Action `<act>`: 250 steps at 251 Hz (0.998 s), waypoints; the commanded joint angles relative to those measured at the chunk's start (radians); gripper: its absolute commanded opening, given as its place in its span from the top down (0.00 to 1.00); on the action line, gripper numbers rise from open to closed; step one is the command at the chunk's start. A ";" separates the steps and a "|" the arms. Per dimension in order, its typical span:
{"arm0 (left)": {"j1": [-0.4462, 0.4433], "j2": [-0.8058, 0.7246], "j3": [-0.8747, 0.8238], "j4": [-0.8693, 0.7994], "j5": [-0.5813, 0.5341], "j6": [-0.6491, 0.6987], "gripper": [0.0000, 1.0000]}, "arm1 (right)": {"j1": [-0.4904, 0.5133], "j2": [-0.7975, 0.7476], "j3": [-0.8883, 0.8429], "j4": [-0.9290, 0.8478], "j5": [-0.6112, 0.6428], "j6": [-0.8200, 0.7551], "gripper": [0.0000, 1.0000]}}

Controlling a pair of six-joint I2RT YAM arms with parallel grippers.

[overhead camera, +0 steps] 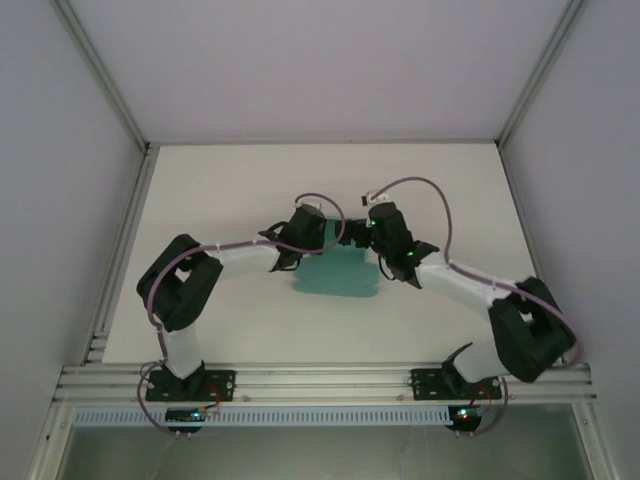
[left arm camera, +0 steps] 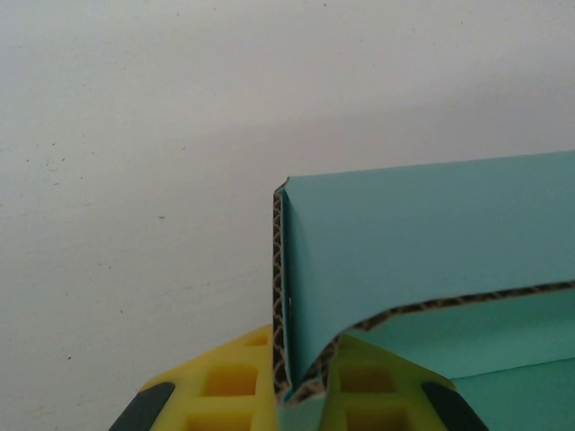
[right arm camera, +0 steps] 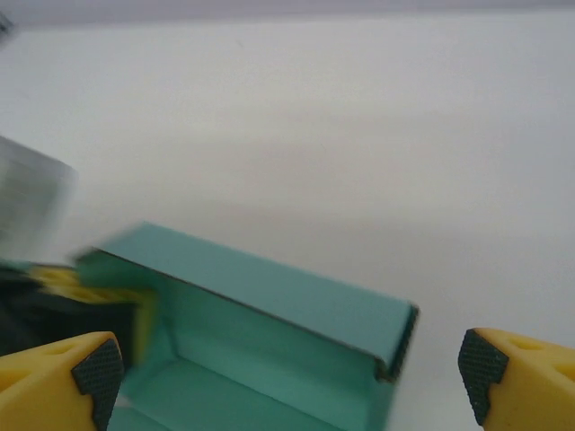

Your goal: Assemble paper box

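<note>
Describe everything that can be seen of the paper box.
The box is teal-green corrugated card, and its cut edges show brown fluting. It is only partly folded. The base lies flat near the middle of the white table, and one long wall stands up, seemingly folded over at the top. The left gripper is shut on one corner of that wall. The right gripper is open near the wall's other end, not touching it.

Both our arms fold at the elbow and reach inward, left arm (overhead camera: 182,285) and right arm (overhead camera: 520,325), wrists nearly meeting over mid-table. Our left gripper (left arm camera: 305,395) is pinched tight on the box (left arm camera: 431,233) edge. Our right gripper (right arm camera: 287,377) is spread wide, gripping nothing.
</note>
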 commanded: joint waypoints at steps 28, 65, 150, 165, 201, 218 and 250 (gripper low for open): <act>0.045 -0.083 0.034 -0.048 0.160 0.165 1.00 | -0.057 -0.221 -0.087 -0.011 -0.056 -0.005 0.01; 0.102 -0.178 0.107 -0.300 0.434 0.573 1.00 | -0.120 -0.364 -0.064 -0.210 -0.015 -0.005 0.01; 0.027 -0.165 0.187 -0.731 0.369 1.034 1.00 | -0.248 -0.595 -0.167 -0.396 -0.035 0.036 0.01; 0.011 -0.102 0.236 -0.765 0.316 1.026 1.00 | -0.267 -0.615 -0.182 -0.405 -0.047 0.044 0.01; -0.049 0.079 0.361 -0.810 0.175 1.010 1.00 | -0.296 -0.634 -0.194 -0.424 -0.070 0.051 0.01; -0.077 0.159 0.410 -0.807 0.091 1.024 1.00 | -0.303 -0.636 -0.199 -0.422 -0.078 0.052 0.01; -0.114 0.310 0.517 -0.808 -0.066 1.036 1.00 | -0.318 -0.631 -0.212 -0.421 -0.080 0.055 0.01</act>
